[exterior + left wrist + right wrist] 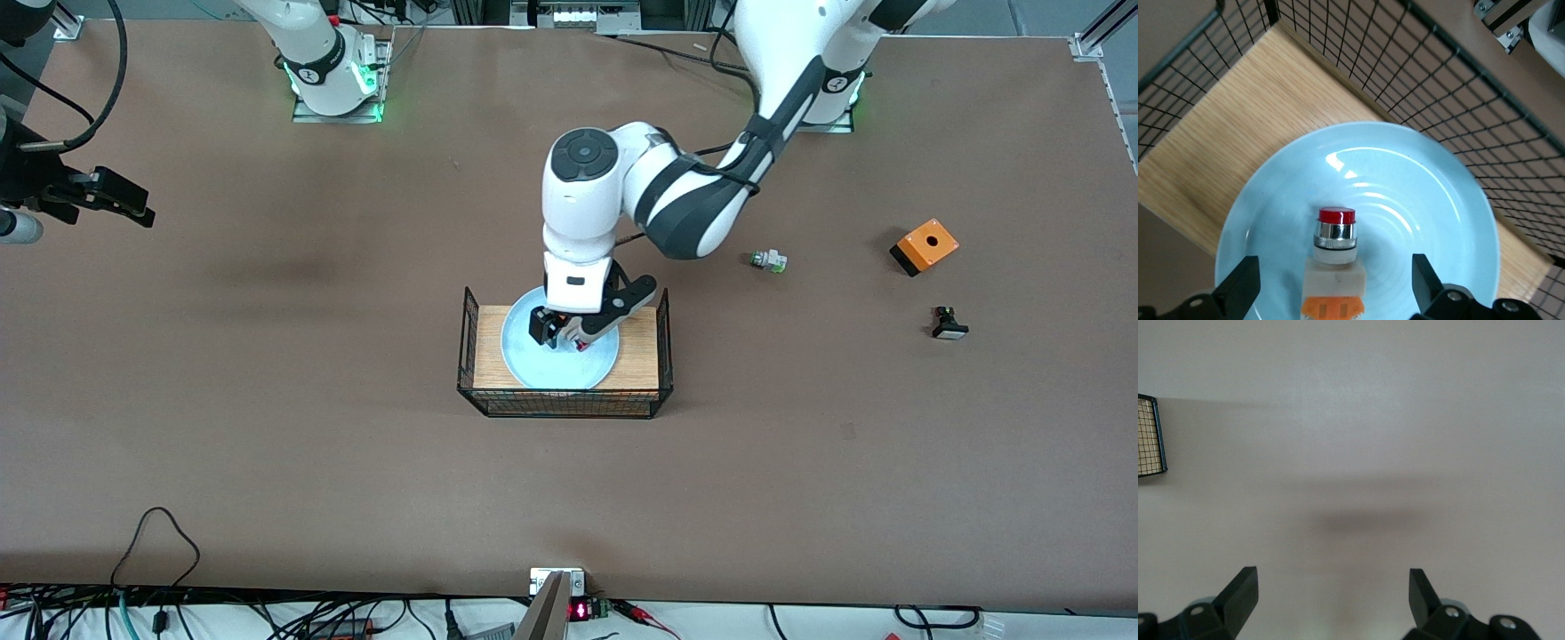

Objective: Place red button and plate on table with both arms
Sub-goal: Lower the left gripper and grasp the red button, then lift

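The red button (1336, 260), with a white body, an orange block and a red cap, lies on the pale light-blue plate (1418, 200). The plate (524, 356) rests on a small wooden board inside black wire-mesh sides. My left gripper (1333, 283) is low over the plate, open, with one finger on each side of the button and not touching it. In the front view the left gripper (563, 336) mostly hides the button (581, 343). My right gripper (133, 206) is open and empty, up over bare brown table (267, 444) toward the right arm's end, as the right wrist view (1333, 587) also shows.
The wooden board (642, 356) with wire-mesh sides (560, 404) stands mid-table; its corner shows in the right wrist view (1148, 437). Toward the left arm's end lie a white-green part (769, 260), an orange box (925, 246) and a black-and-white-capped part (949, 324).
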Tool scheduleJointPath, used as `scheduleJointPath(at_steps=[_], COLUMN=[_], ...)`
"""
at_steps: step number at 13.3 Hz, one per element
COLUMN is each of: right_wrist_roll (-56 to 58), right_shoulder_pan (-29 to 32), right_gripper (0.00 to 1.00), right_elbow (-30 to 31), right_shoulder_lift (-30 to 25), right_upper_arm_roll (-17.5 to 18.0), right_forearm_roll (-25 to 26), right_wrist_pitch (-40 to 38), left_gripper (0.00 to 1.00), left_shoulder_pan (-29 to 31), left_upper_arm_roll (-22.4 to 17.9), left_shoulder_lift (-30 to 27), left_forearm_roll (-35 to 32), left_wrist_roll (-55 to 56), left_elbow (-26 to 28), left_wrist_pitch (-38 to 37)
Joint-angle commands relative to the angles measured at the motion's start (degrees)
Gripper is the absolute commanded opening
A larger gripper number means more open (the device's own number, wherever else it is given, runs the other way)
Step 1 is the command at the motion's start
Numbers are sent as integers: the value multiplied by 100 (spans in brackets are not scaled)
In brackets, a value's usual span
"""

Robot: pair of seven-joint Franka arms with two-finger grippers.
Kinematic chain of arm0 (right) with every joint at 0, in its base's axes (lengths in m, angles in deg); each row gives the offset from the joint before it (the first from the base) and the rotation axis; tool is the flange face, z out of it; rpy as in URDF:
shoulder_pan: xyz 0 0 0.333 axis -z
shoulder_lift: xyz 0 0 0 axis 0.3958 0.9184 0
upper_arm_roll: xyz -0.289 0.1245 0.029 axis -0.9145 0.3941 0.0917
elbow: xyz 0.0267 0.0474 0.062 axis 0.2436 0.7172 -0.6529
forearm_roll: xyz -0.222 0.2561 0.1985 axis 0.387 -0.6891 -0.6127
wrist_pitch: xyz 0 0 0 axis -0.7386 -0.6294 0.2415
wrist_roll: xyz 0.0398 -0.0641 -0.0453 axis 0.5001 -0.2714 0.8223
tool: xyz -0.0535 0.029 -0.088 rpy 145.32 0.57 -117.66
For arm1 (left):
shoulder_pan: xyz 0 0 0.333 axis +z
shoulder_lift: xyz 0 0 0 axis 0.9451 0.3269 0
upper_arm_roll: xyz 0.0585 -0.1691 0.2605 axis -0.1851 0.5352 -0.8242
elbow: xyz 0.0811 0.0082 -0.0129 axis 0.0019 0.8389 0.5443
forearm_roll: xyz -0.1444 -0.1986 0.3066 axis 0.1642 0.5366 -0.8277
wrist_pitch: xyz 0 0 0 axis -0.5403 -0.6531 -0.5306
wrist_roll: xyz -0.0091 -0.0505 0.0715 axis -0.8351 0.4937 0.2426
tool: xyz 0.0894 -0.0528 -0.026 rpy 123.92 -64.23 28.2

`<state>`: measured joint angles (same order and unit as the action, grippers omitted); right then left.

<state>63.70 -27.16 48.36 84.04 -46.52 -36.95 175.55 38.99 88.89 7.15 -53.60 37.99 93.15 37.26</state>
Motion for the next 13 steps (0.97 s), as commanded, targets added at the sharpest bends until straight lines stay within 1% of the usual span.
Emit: scheduleJointPath(at_steps=[1, 2, 3, 4, 5, 6, 8, 9, 10, 11, 13], right_wrist_roll=[63, 98, 133, 133, 133, 133, 133, 133, 133, 133, 133], right_shoulder_pan=[33, 42, 42, 42, 59, 68, 60, 42, 42, 51, 59], right_gripper=[100, 100, 100, 100, 100, 100, 100, 100, 100, 100, 100], right_elbow=[-20, -20, -20, -20, -20, -38, -64, -64, -64, -64, -64], right_shoulder_lift=[-27, -27, -27, -27, -18, -18, 43, 52, 52, 52, 96], right_upper_arm_roll=[28, 28, 28, 28, 19, 10, 10, 19, 19, 19, 19], right_forearm_roll=[71, 71, 62, 45, 45, 45, 53, 53, 53, 45, 27], right_wrist_pitch=[18, 18, 18, 10, 9, 27, 18, 18, 18, 1, -43], left_gripper=[65, 48, 39, 35, 24, 16, 15, 15, 15, 15, 15], left_shoulder_pan=[-76, -76, -85, -94, -94, -85, -50, -7, 46, 142, 475], left_upper_arm_roll=[-40, -32, -32, -32, -23, -14, 4, 21, 65, 82, 83], left_shoulder_lift=[98, 98, 98, 107, 81, 46, -129, -261, -419, -612, -1103], left_forearm_roll=[-331, -332, -297, -296, -296, -288, -262, -261, -105, 193, 581], left_wrist_roll=[-42, -112, -235, -271, -280, -280, -288, -445, -908, -1435, -2690], left_elbow=[-141, -141, -123, -62, -44, -44, -62, -79, -114, -123, -123], left_wrist_pitch=[-3, -3, -3, -12, -12, -29, -134, -361, -746, -1089, -1810])
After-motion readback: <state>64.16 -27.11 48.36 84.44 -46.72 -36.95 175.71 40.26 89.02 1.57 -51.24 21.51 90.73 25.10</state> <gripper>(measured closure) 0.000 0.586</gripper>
